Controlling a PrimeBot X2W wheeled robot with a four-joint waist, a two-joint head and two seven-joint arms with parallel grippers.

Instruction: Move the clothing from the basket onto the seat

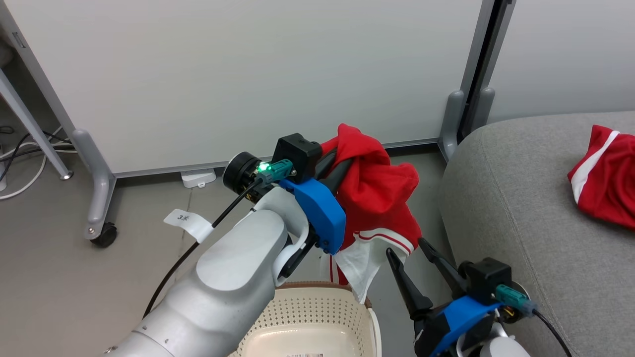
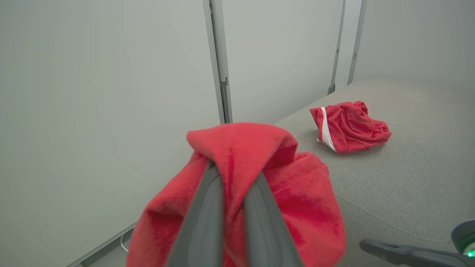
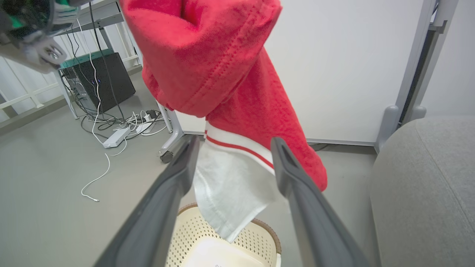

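Left gripper (image 1: 341,166), in the head view, is seen clamped on a bunched fold of the red garment (image 1: 379,198), which hangs limp above the basket (image 1: 307,310) and just left of the seat (image 1: 516,223), where a second garment (image 1: 607,176) lies; the right gripper (image 1: 406,246) is held wide apart near the hem. In the left wrist view, fabric is draped over the narrowed fingers (image 2: 204,222), with the seat ahead. In the right wrist view, the white hem is framed by the spread fingers (image 3: 163,207), the basket beneath. The cloth is judged light, soft and apt to slip; a thick fold is best pinched deep.
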